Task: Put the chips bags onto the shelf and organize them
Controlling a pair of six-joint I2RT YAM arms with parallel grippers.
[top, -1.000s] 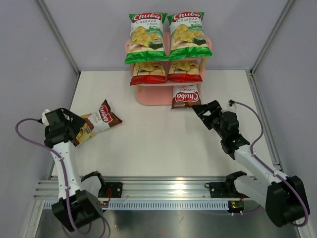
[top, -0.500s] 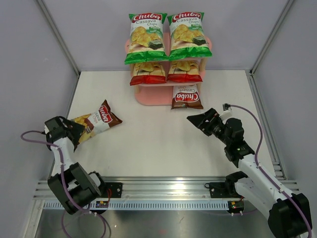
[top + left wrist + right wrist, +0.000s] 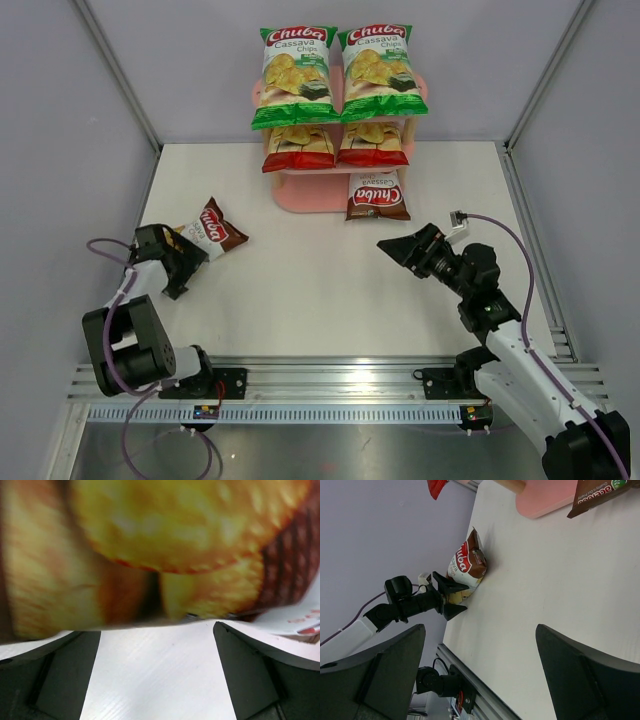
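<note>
I have the left gripper [image 3: 190, 263] spread wide around one end of the brown bag [image 3: 213, 228], front-left of the shelf [image 3: 308, 200]; the right gripper [image 3: 398, 244] is wide and empty.

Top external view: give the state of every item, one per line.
Green chips bags, upright on top tier of shelf.
Red chips bags, on middle tier.
Shelved brown bag, on bottom tier, right side.
Loose brown bag, lying on table.
Left gripper, open at loose bag's end.
Right gripper, open, empty.

Brown chips bag [image 3: 165, 550] is blurred, probably too close.
</note>
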